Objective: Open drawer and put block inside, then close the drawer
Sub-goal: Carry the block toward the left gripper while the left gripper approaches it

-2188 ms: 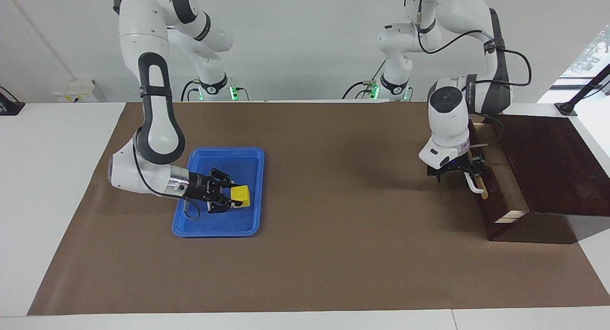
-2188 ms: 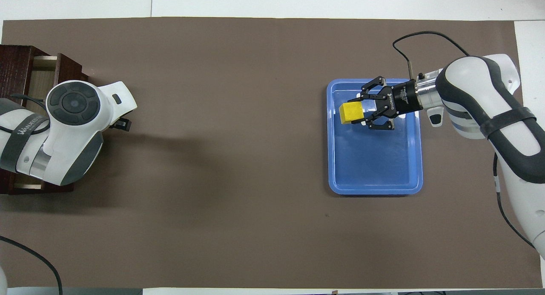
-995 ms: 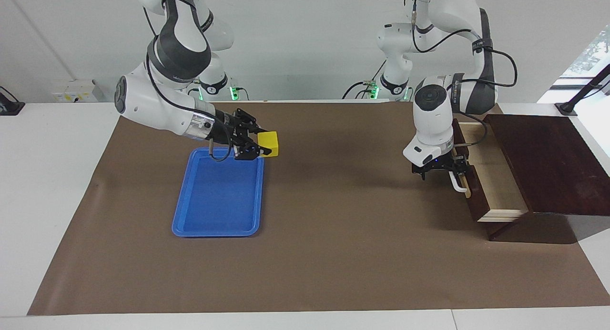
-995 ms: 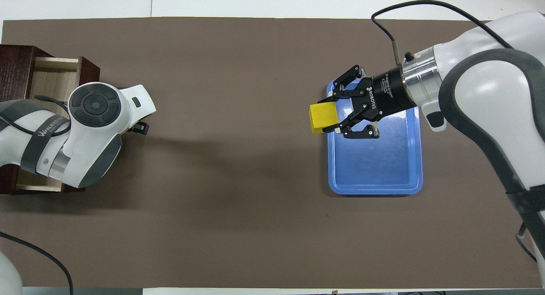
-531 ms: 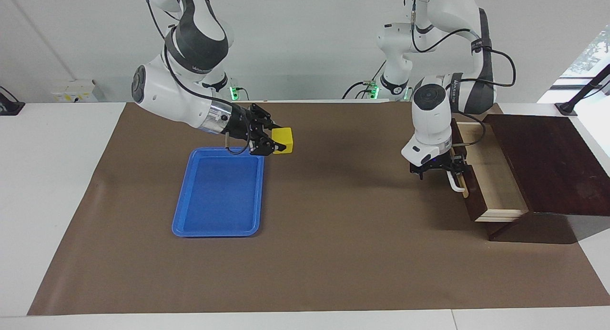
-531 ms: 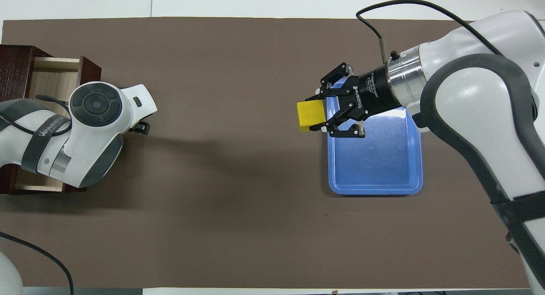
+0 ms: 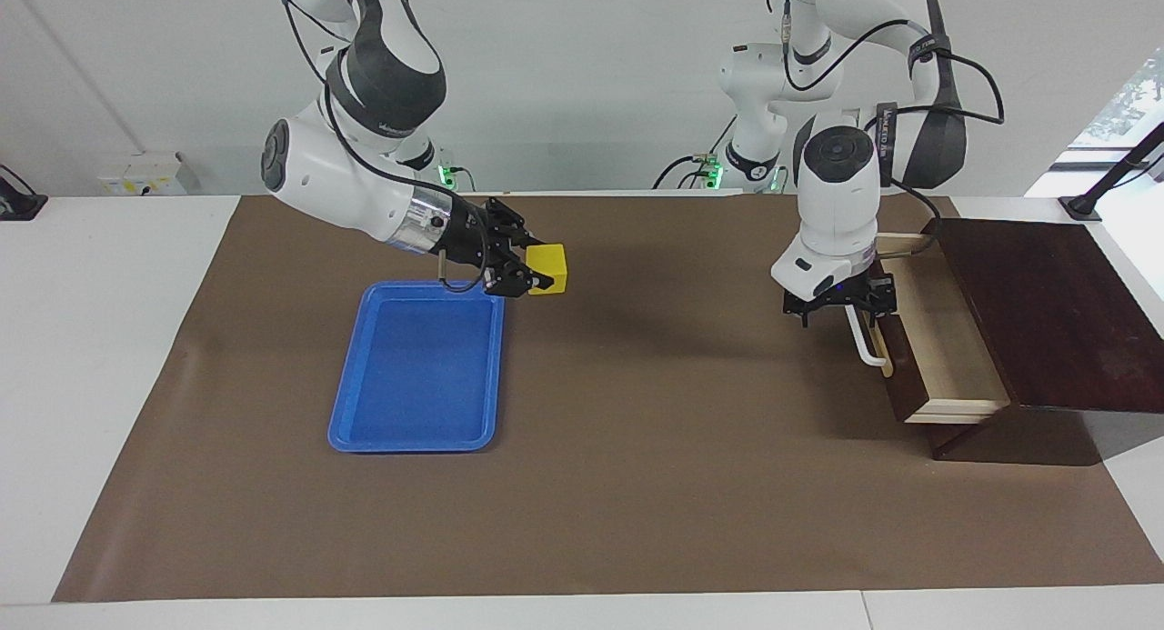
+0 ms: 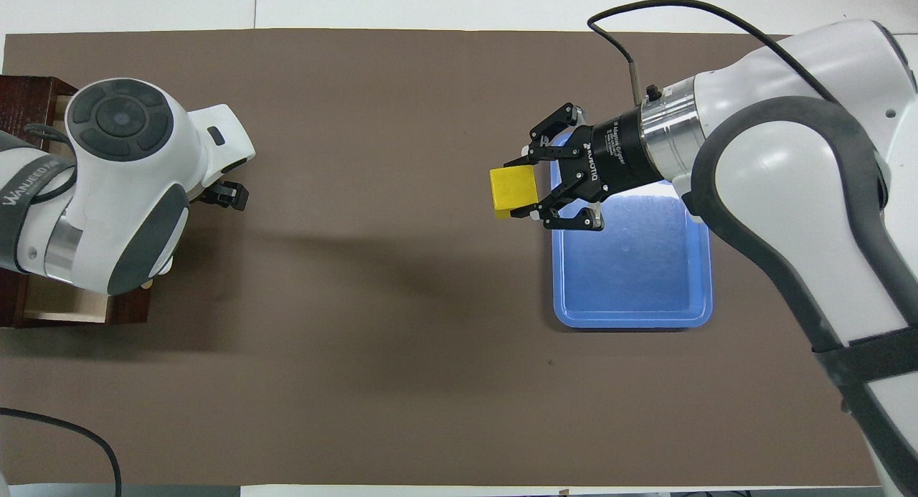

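**Carrying the block toward the open drawer**

Clamped on the block [image 7: 548,268], the right gripper [image 7: 527,273] hovers beside the blue tray [image 7: 414,435]. Above the white handle [image 7: 862,341], the left gripper [image 7: 838,305] spreads its fingers. The drawer [image 7: 946,350] stands pulled out, its long axis running toward and away from the robots.

The right gripper [image 7: 530,266], clamped on the block [image 7: 548,268], now carries it clear of the blue tray [image 7: 414,430], over the brown mat. The drawer [image 7: 946,357] stands pulled out, and the left gripper [image 7: 837,310] has lifted off its handle [image 7: 866,344].
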Tool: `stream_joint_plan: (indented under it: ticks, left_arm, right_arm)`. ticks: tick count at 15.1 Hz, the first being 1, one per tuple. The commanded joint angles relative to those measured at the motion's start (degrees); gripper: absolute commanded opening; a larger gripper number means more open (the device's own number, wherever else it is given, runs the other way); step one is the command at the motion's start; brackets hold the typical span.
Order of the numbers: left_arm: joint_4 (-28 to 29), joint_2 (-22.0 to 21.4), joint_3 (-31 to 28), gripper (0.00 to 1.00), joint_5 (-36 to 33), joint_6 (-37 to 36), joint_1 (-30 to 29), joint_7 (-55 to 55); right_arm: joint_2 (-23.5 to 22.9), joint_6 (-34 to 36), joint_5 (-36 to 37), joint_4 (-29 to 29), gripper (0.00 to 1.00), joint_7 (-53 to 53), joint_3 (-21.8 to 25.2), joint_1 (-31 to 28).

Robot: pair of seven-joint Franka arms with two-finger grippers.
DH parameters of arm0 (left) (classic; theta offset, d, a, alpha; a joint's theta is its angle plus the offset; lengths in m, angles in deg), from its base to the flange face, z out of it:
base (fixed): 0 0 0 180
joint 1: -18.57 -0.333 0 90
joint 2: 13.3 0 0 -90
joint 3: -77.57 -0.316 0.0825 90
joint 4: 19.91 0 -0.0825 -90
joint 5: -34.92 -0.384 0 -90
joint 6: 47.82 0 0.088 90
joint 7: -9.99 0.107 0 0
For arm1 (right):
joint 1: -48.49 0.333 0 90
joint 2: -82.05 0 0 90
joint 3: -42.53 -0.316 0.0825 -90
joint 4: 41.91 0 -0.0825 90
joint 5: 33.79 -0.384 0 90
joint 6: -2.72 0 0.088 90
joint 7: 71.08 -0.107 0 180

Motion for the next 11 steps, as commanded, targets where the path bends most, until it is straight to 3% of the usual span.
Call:
stream_joint_plan:
  ticks: [1,5,11]
  left_arm:
    - [-5.90,-0.21,-0.73,1.00,5.23,-6.33,0.71,1.15]
    - [-11.09,-1.88,-0.82,1.00,14.37,-11.26,0.62,-6.80]
    - [-12.60,-2.14,0.59,1.00,19.74,-11.35,5.09,-50.28]
  right_arm:
    - [-0.33,-2.25,0.64,0.87,0.00,-1.86,-0.34,1.27]
    - [-0.33,-3.40,0.29,0.69,0.00,-2.03,-0.34,2.85]
    - [-0.33,-7.35,-0.06,0.52,0.00,-4.23,-0.43,5.75]
